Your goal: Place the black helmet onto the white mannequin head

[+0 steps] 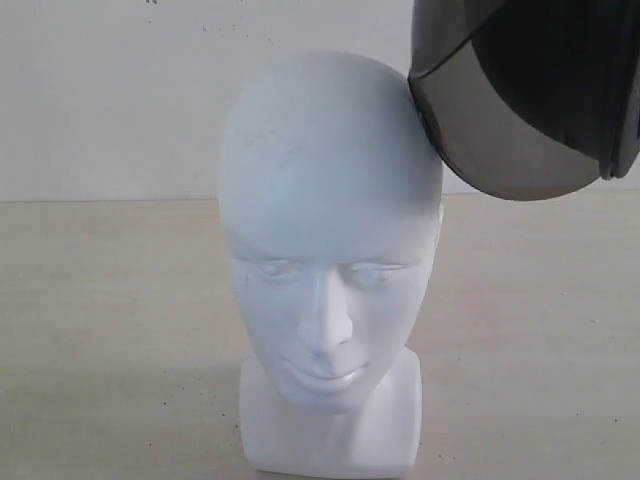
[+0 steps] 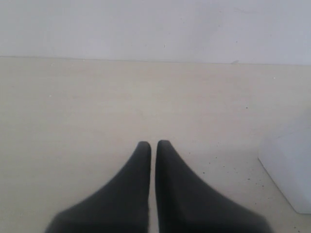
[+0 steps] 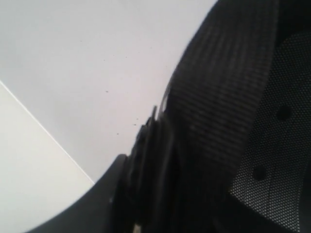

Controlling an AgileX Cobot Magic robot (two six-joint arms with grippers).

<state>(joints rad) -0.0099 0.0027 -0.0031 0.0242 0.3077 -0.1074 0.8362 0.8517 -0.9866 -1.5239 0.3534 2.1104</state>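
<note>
A white mannequin head (image 1: 330, 200) stands upright in the middle of the exterior view and faces the camera. Its square neck base (image 1: 330, 440) rests on a pale beige table (image 1: 100, 320), with a plain white wall (image 1: 100, 90) behind. The bottom edge of the view lies just below the foot of the base.

The black helmet (image 1: 560, 60) hangs in the air at about one o'clock from the head, tilted and not on it. Its smoky see-through visor (image 1: 500, 140) points down toward the head. The visor's near edge meets the outline of the crown at about two o'clock. Whether the two touch or only overlap in the picture cannot be told. The top and right edges of the view cut off most of the helmet, and nothing holding it is in view there.

The left gripper (image 2: 150, 143) hovers low over bare table, its two black fingers closed to a thin slit with nothing between them. A corner of the white base (image 2: 286, 170) shows off to one side, apart from the fingers.

The right wrist view is partly filled by the helmet from very close: a woven black strap (image 3: 218, 97), dotted mesh lining (image 3: 277, 145) and ridged rim, all blurred. The right gripper's fingers cannot be made out from the dark helmet parts, so whether they are open or clamped cannot be told.
</note>
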